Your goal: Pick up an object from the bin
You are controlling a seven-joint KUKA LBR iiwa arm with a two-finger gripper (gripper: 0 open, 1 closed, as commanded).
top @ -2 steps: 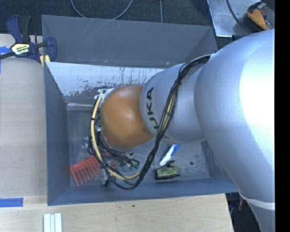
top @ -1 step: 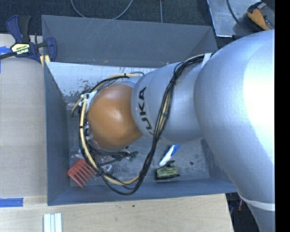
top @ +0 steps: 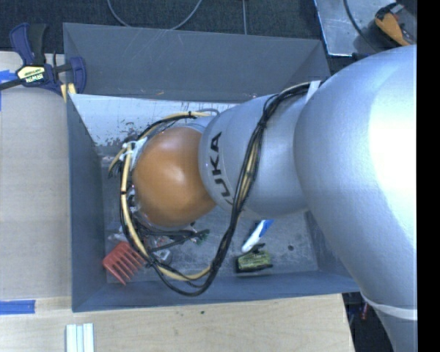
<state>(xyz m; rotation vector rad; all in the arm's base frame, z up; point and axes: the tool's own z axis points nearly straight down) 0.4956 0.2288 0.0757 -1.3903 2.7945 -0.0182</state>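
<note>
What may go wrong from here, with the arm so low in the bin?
The orange cover hides what lies under the wrist, so a poor grasp may pass unseen. The loose cables hang close to the red ridged piece in the lower left corner of the bin and might snag or drag it.

Letters "UKA" on the silver arm [top: 218, 169]

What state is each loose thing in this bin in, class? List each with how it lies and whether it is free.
Red ridged block: lying on the bin floor in the near-left corner, free.
White and blue stick: lying slanted on the floor, upper end hidden under the arm.
Dark olive piece: lying flat by the front wall, free.
Orange cover: low over the bin's left half, hiding whatever is beneath.
</note>
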